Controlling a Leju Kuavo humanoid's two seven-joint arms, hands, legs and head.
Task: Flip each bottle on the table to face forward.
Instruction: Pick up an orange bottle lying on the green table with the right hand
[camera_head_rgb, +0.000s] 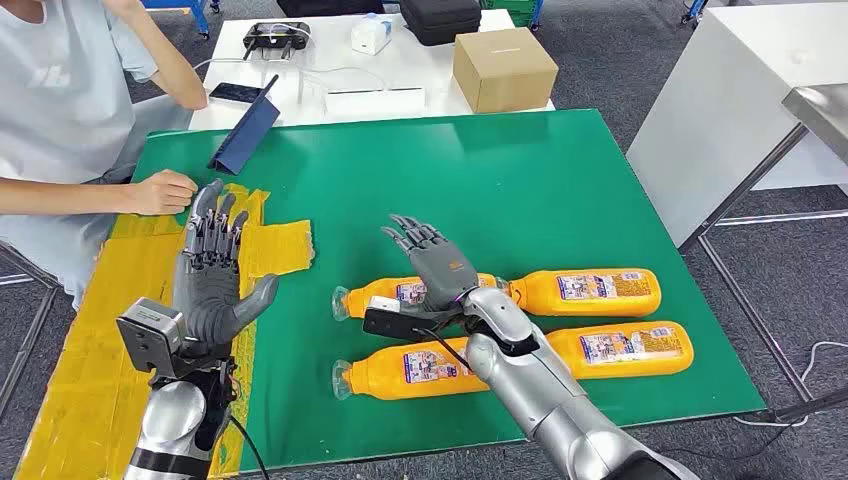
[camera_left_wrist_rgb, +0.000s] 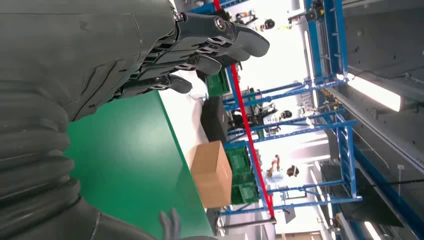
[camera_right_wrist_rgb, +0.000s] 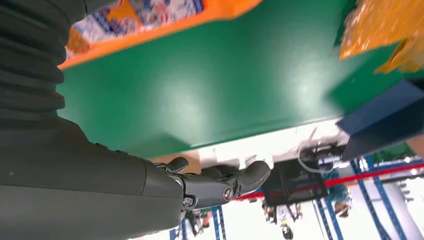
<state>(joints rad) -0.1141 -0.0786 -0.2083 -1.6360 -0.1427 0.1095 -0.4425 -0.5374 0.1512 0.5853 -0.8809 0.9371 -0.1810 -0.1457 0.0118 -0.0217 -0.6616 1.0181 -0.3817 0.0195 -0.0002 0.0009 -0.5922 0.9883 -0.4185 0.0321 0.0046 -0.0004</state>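
Four orange bottles lay on their sides on the green desk toward its near edge, two in a back row and two in a front row, labels up. At the desk's left edge, over yellow tape, the left hand was raised, fingers spread and holding nothing. A person's hand rested just beyond it. The back-left bottle sat partly under the right hand, which hovered with fingers apart, gripping nothing. In front of it lay the front-left bottle; rightward lay the back-right bottle and front-right bottle. A cardboard box stood past the far edge.
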